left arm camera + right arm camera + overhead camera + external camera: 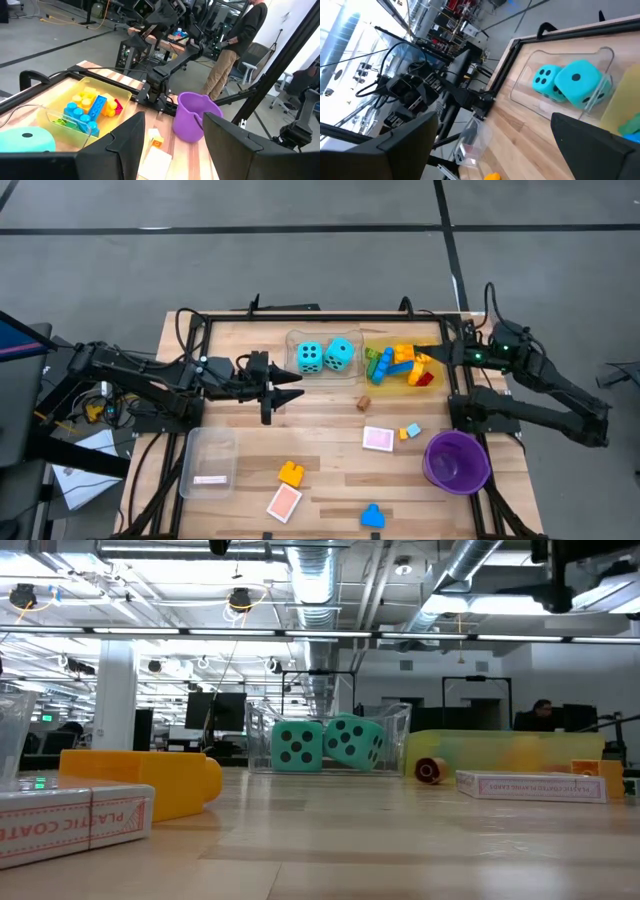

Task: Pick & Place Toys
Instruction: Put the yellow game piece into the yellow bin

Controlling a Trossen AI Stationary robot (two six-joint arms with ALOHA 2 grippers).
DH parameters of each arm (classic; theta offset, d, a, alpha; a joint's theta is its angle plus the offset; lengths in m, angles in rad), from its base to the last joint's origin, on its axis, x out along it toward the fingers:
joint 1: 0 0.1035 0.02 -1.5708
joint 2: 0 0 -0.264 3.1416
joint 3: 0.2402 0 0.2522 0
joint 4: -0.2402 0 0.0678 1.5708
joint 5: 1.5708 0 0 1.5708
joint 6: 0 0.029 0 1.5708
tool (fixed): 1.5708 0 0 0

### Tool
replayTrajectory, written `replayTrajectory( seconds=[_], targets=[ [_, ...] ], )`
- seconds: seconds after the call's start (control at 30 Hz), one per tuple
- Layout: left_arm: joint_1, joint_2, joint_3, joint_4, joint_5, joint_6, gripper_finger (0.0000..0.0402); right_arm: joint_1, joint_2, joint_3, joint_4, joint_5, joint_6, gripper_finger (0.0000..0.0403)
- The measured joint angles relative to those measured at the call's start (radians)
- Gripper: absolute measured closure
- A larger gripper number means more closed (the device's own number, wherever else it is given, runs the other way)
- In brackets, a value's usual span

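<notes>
Everything here is placed from the clear rectangular tray [296, 372] that stands at the middle of the wooden table's [330, 415] far edge.

Nearest the front edge, well short of that tray, lies a small blue plastic brick [373, 516]. Beside it, toward the left arm's side, is a flat pink-orange square tile [284, 502], with a yellow-orange plastic brick [291, 473] just beyond it. Further to the left sits a second clear rectangular tray [200, 442] with a white card [210, 479] in it. On the right side, at about the same depth, stands the purple round bowl [457, 460].

Closer to the landmark tray lies a flat pink square tile [377, 438], with two tiny bricks, one yellow and one blue [408, 431], just beside it. A small brown cylinder [363, 403] rests just in front of the tray's right corner.

The left gripper [285, 387] hovers just in front of the tray's left corner, its fingers apart and holding nothing.

Inside the tray sit two turquoise foam dice with black dots [325, 356], side by side.

Touching the tray's right side is a yellow rectangular tray [395, 387] piled with blue, yellow, orange, green and red plastic bricks [400, 363]. The right gripper [432, 355] hangs over its right end, fingers spread wide and holding nothing.
</notes>
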Motion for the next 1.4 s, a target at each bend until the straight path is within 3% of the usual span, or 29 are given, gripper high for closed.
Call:
replayTrajectory(
  seconds=[0.33,0.6,0.93,1.07,1.4],
  targets=[
    [0.0,0.0,0.0,-0.004,0.047,0.042,0.0206,0.15,0.124,0.0,0.086,0.089,0.058,0.0024],
    [0.0,0.0,0.0,-0.004,0.116,0.081,0.0206,0.27,0.188,-0.002,0.095,0.261,0.114,0.0024],
    [-0.006,0.0,0.0,-0.004,0.132,0.164,0.0206,0.472,0.312,-0.002,0.103,0.437,0.349,0.0024],
    [-0.016,0.005,0.0,-0.006,0.132,0.203,0.0206,0.55,0.391,-0.002,0.2,0.478,0.392,0.0024],
    [-0.022,0.005,0.0,0.017,0.132,0.262,0.0206,0.701,0.544,-0.001,0.456,0.549,0.311,0.0024]
  ],
)
